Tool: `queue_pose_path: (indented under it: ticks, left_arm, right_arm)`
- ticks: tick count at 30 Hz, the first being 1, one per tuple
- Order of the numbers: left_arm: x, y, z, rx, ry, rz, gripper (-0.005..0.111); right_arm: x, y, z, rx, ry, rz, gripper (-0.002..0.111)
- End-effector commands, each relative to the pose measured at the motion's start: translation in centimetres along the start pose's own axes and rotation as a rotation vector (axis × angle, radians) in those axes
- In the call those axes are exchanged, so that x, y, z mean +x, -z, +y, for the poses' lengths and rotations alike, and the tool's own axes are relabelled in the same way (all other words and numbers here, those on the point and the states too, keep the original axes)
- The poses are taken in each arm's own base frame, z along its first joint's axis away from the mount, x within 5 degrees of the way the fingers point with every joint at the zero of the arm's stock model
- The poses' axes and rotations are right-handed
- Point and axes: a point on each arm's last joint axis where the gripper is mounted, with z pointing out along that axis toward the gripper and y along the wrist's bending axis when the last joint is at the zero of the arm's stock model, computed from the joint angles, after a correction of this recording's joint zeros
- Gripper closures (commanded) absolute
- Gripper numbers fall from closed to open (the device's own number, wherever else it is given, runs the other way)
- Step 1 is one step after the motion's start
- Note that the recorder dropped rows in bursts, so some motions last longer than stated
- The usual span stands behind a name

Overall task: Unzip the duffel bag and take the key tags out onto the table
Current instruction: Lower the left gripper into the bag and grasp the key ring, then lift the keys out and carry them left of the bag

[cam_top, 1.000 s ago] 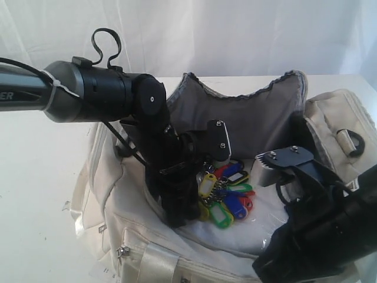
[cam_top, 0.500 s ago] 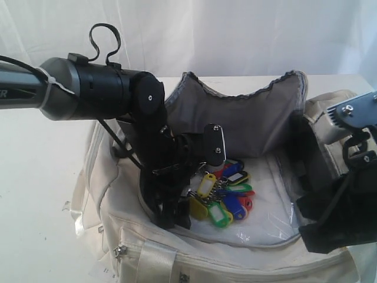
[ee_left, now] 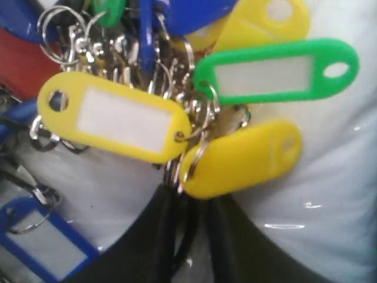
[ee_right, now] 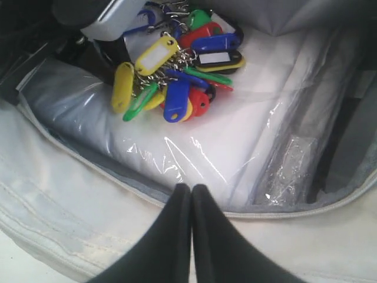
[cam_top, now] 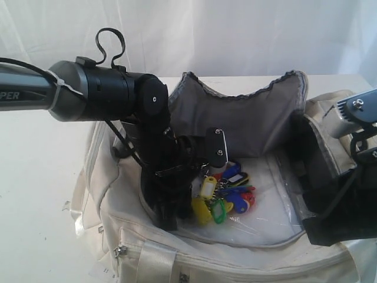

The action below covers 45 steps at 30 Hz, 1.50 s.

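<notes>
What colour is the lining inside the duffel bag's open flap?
The lining of the duffel bag is grey; the exterior view shows it best.

Exterior frontal; left wrist close above shared key tags [cam_top: 222,197], right raised off to the side.

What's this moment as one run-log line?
duffel bag: unzipped | key tags: inside bag | left gripper: closing on tag rings | right gripper: shut, empty

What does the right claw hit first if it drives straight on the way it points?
The right claw would likely meet the plastic-covered floor of the bag, just past its near rim. The key tags lie further on; depth is unclear.
</notes>
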Motion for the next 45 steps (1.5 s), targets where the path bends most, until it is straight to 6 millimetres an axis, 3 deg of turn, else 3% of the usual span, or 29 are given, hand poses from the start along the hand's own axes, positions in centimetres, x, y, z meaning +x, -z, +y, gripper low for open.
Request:
queue_pose_path:
  ticks: [1, 11, 20, 27, 40, 45]
  left_arm:
    - [1.1, -1.1, -1.1, 0.107, -0.012, 0.096, 0.105]
    - [0.0, 4.8, -1.6, -0.052, -0.051, -0.026, 0.107]
    - [-0.6, 8.4, -2.1, -0.167, -0.071, -0.118, 0.107]
    - [-0.9, 10.2, -2.3, -0.236, -0.08, -0.172, 0.107]
    - [-1.2, 9.6, -2.2, -0.211, -0.027, -0.208, 0.107]
    - [-1.4, 12.1, -2.6, -0.291, -0.017, -0.275, 0.107]
  right_arm:
    - [-0.1, 0.2, 0.0, 0.006, 0.007, -0.016, 0.108]
    - [-0.1, 0.2, 0.0, 0.006, 0.007, -0.018, 0.108]
    - [0.0, 0.1, 0.0, 0.006, 0.006, -0.017, 0.108]
    - [0.0, 0.1, 0.0, 0.007, 0.006, -0.015, 0.108]
    - [0.0, 0.1, 0.0, 0.006, 0.006, -0.014, 0.108]
    - [0.0, 0.1, 0.0, 0.008, 0.007, -0.019, 0.108]
